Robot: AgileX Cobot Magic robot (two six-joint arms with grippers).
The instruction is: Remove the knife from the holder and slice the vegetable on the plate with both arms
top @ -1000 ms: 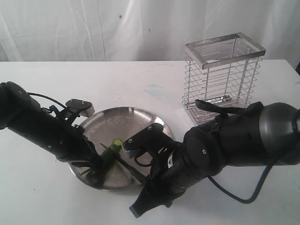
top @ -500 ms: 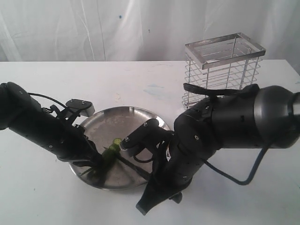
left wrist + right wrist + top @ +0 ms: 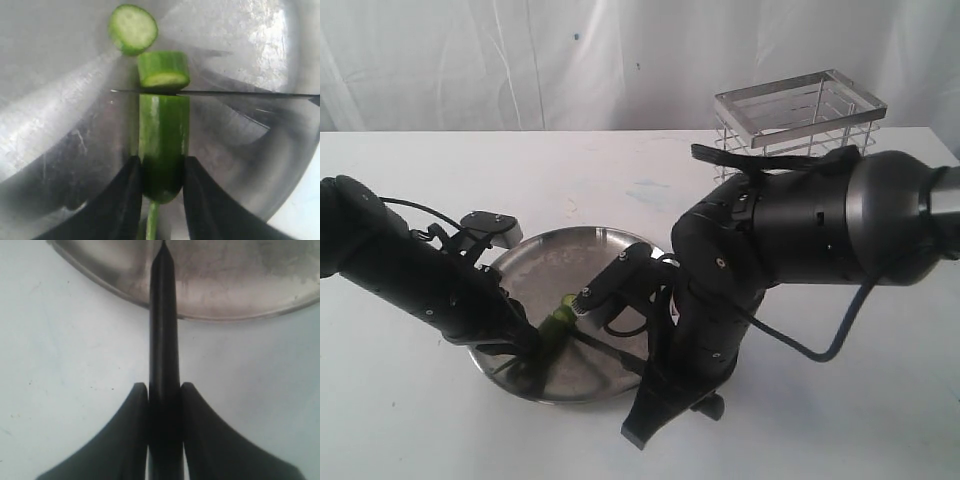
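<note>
Fingers point(image 3: 122, 205) pinch glossy green vegetable point(image 3: 162, 140), 2 slices point(image 3: 133, 27) cut.

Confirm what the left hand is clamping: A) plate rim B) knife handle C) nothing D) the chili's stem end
D: in the left wrist view the left hand pinches the chili near its stem, while the knife crosses it, gripped by the right hand.
</note>
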